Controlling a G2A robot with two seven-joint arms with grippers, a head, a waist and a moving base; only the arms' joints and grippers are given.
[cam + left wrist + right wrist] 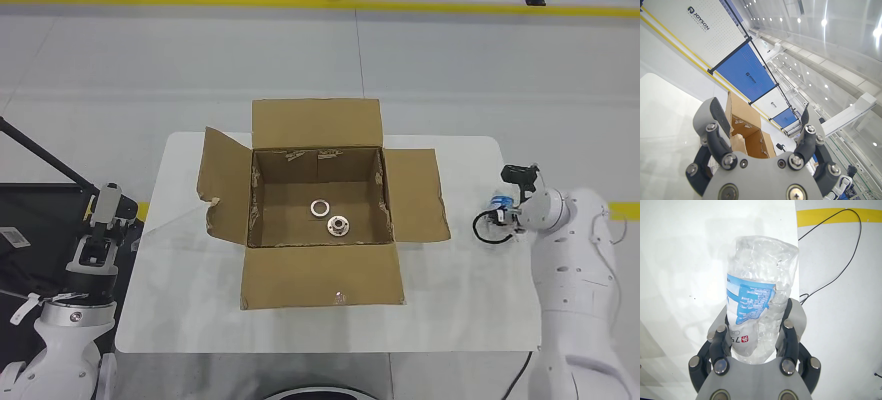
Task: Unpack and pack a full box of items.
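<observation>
An open cardboard box (318, 275) stands in the middle of the white table (450, 300) with its four flaps spread out. Two small metal ring-shaped parts (320, 208) (338, 226) lie on its floor. At the table's right edge my right gripper (500, 212) (757, 321) is shut on a crumpled clear plastic bottle (761, 279) (496, 208) with a blue and white label. My left gripper (105, 205) (761, 115) is off the table's left side, open and empty, tilted upward with the box (745, 128) beyond it.
A black cable (848, 262) loops over the floor just past the table's right edge, near a yellow floor line (829, 217). Bare table surface (200, 300) lies on both sides of the box and in front of it.
</observation>
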